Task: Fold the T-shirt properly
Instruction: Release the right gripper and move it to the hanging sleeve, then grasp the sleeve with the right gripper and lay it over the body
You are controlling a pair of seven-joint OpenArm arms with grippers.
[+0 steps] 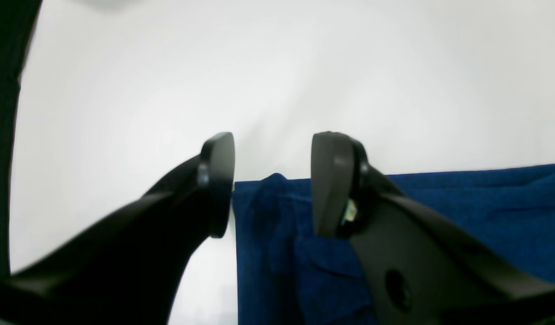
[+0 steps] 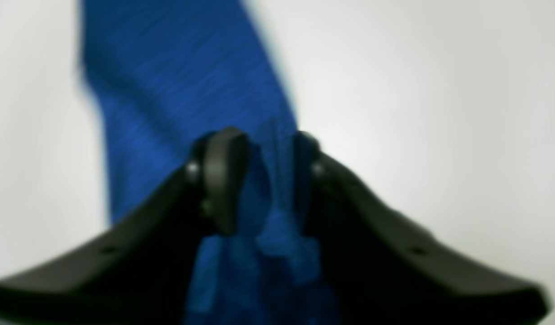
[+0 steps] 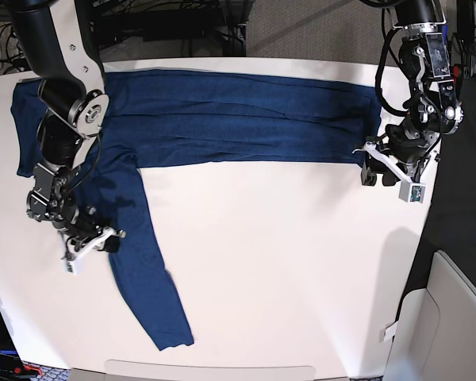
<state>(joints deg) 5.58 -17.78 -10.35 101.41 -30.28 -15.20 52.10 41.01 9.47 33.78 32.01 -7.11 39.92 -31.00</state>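
The big dark blue long-sleeved knit T-shirt [image 3: 238, 119] lies spread flat on the white table [image 3: 285, 262]. The black right gripper [image 2: 259, 180] pinches a bunch of the shirt near its sleeve (that picture is blurry). The black left gripper [image 1: 273, 185] stands wide open over the shirt's corner, holding nothing.

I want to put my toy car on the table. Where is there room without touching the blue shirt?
The biggest bare patch of the white table lies below the folded shirt body, between the hanging sleeve and the left gripper. The far edge is crowded by the T-shirt; the right gripper pinches the sleeve.
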